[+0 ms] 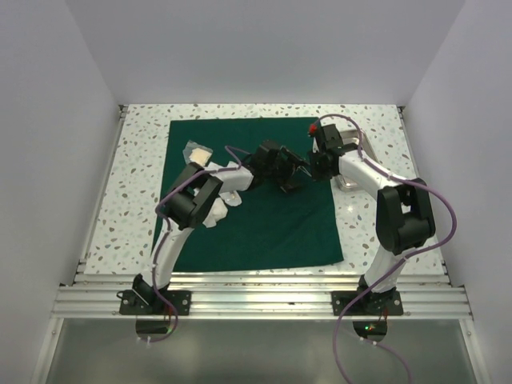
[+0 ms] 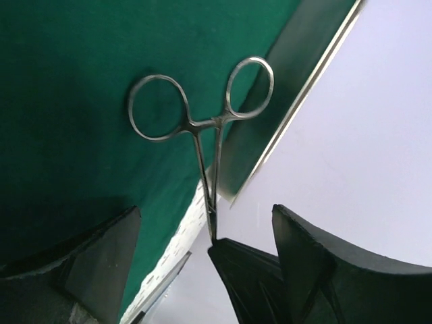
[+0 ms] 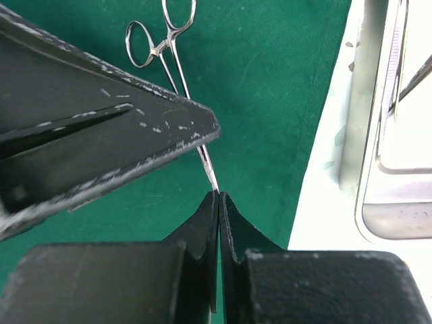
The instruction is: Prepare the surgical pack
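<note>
I see my right gripper [image 3: 218,199] pinching the forceps [image 2: 202,123] by the tip above the green drape [image 1: 264,224]; the left gripper [image 2: 206,212] (fingers spread wide) flanks them there.

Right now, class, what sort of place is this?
Probably a robot training cell staged as a surgical prep bench: dark green fabric drape on a speckled white table, steel ring-handled forceps, shiny steel tray.

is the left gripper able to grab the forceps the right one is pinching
Probably yes: the left gripper stands open on either side of the forceps, ring handles free; the right gripper only pinches the tips.
</note>
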`<state>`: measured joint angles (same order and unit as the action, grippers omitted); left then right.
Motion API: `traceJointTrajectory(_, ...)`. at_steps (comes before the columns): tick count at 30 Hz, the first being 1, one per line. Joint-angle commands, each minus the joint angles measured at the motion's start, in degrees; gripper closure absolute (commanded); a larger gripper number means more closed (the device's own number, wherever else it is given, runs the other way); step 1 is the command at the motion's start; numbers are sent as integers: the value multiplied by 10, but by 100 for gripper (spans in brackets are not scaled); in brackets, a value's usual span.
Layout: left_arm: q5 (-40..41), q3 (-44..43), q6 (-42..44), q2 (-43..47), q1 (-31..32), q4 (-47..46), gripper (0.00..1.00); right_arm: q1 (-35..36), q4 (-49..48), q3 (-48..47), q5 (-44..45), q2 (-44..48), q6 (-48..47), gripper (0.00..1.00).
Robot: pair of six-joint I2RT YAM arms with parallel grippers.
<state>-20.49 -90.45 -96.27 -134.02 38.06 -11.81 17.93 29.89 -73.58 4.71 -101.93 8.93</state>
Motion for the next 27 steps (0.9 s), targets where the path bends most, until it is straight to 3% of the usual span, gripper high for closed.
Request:
traceJointTrajectory(1, 22, -29, -19, -8, 3, 12, 18, 3, -19, 5, -7, 38, -9, 100)
traceJointTrajectory(2, 22, -39, -21, -14, 4, 9, 30, 5, -19, 6, -8, 39, -9, 100)
traceJointTrajectory(4, 18, -52, -31, -31, 5, -2, 39, 6, -19, 7, -6, 38, -10, 100)
traceJointTrajectory(5, 21, -54, -29, -34, 7, -24, 53, 6, -16, 5, -5, 38, -11, 100)
traceJointTrajectory(15, 59, -82, -20, -55, 14, 2, 56, 11, -18, 5, -4, 40, -13, 100)
traceJointTrajectory(24, 65, -88, -5, -61, 15, -12, 100, 15, -15, 5, -6, 40, -16, 100)
traceJointTrajectory(25, 65, -89, -2, -60, 15, -8, 100, 16, -14, 4, -12, 41, -18, 98)
traceJointTrajectory(27, 69, -87, 14, -54, 16, -7, 100, 15, -18, 11, -4, 48, -17, 82)
